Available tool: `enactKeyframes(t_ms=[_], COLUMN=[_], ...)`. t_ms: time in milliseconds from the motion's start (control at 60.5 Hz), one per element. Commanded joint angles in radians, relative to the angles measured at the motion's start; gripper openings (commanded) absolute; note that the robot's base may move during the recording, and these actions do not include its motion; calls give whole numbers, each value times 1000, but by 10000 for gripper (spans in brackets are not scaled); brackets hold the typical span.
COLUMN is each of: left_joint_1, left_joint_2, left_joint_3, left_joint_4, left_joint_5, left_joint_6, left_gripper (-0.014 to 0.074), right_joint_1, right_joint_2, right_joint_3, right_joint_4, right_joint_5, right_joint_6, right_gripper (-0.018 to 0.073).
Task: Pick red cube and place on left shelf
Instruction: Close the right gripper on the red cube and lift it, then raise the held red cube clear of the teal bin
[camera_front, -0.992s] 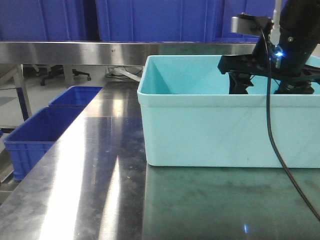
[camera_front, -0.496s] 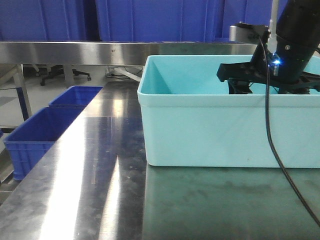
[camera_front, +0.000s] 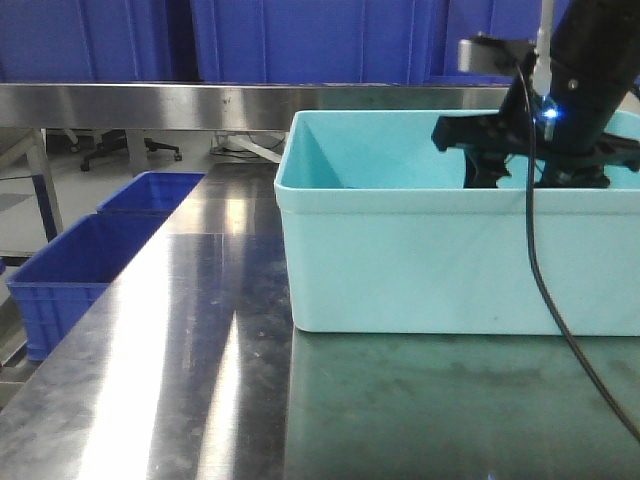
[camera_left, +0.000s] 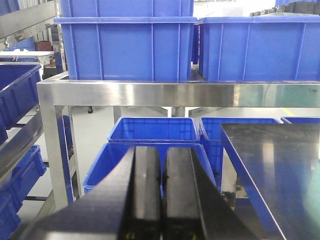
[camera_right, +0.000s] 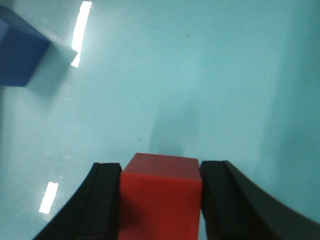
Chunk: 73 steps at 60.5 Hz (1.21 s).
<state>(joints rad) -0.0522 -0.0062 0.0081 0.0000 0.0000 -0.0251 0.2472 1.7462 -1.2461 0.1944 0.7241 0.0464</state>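
The red cube (camera_right: 160, 200) sits between the two black fingers of my right gripper (camera_right: 161, 167), which is shut on its sides just above the teal bin floor (camera_right: 210, 75). In the front view the right gripper (camera_front: 525, 170) hangs inside the teal bin (camera_front: 420, 260) at the upper right, and the bin wall hides the cube. My left gripper (camera_left: 161, 150) is shut with nothing between its fingers, pointing at a steel shelf (camera_left: 150, 94) that carries blue crates.
A blue cube (camera_right: 20, 55) lies on the bin floor, far left of the red one. Blue crates (camera_front: 90, 260) stand on the floor left of the steel table (camera_front: 200, 380). A black cable (camera_front: 545, 290) hangs in front of the bin.
The right arm has shifted slightly to the left over the bin, dipping and then lifting a little. Nothing else in the front view has moved.
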Motion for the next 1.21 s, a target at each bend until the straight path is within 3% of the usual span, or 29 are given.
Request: enactKeyframes(t_ms=[0,231,446,976,1191], left_joint_1=[0,0,0,0,0], left_joint_2=[-15,-15,-15,-15,-15], left_joint_3=[25,25,25,25,25], left_joint_4=[0,0,0,0,0], left_joint_5=[-83,-83,-83,-83,-83], left_joint_6=[0,0,0,0,0], left_gripper=[102,102,102,102,102], right_joint_1=[2,-4,-4,-4,-4], right_joint_2=[-112,-321,-545,-1161,-1257], right_joint_3=[-52,-53,-10,482,534], right_joint_4=[7,2,-38,-49,-49], right_joint_5=[-67,-215,-235,-334,-357], right_joint_6=[-7,-7,-7,-7,-7], right_gripper=[36,30,30,30,30])
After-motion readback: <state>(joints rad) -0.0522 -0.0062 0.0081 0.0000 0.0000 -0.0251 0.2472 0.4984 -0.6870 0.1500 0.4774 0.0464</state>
